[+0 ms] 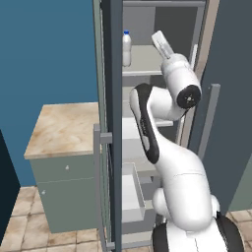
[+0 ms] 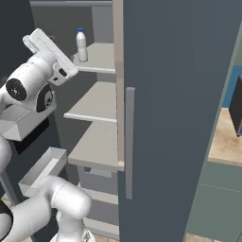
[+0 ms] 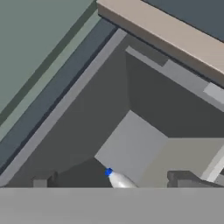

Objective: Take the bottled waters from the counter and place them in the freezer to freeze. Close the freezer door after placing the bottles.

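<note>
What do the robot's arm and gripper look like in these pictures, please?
The arm is glossy white, built of rounded segments, with dark bands at the joints and a round black cap on one joint. The gripper ends in two small dark finger tips. No cables are visible, but there are small light markings on the black parts.

Kitchen surroundings beside the tall unit

A small separate cabinet (image 1: 64,194) with a beige marbled top and grey-green front stands against a blue wall (image 1: 47,54), just left of the tall unit. Its front carries two small round knobs. The floor (image 1: 29,234) is laid in tan stone-look tiles. In the right base view, a dark boxy appliance (image 2: 235,101) sits at the far right edge.
</note>
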### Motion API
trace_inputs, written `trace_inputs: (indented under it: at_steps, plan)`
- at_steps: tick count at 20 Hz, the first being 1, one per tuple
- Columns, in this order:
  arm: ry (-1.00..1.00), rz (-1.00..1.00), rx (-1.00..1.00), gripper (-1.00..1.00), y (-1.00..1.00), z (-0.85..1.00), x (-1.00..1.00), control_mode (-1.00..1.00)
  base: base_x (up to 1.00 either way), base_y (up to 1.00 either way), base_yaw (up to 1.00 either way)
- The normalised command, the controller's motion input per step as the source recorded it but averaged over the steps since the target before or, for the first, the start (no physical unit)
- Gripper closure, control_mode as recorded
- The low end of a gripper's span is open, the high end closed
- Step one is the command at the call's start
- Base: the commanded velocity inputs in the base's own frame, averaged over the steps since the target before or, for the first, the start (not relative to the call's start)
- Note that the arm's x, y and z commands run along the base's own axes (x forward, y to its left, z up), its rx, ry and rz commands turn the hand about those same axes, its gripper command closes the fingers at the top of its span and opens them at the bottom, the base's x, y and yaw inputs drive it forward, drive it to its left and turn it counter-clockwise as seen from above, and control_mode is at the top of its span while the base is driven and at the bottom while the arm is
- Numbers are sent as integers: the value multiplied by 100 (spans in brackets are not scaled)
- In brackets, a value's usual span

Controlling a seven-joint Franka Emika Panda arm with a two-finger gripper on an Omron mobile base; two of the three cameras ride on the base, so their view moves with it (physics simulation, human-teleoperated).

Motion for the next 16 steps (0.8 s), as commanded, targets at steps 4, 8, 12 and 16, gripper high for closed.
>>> trace_inputs:
  at_steps: [4,8,12,16]
  plan:
    - [31,-8,55,-100,-8,88,-100,-100,0,0,0]
    - [39,-1,39,-100,-31,-28,-100,-100,0,0,0]
    - [20,0,20,-100,-58,-100,-100,-100,0,0,0]
    - [0,-2,23,-100,-91,-93,-100,-100,0,0,0]
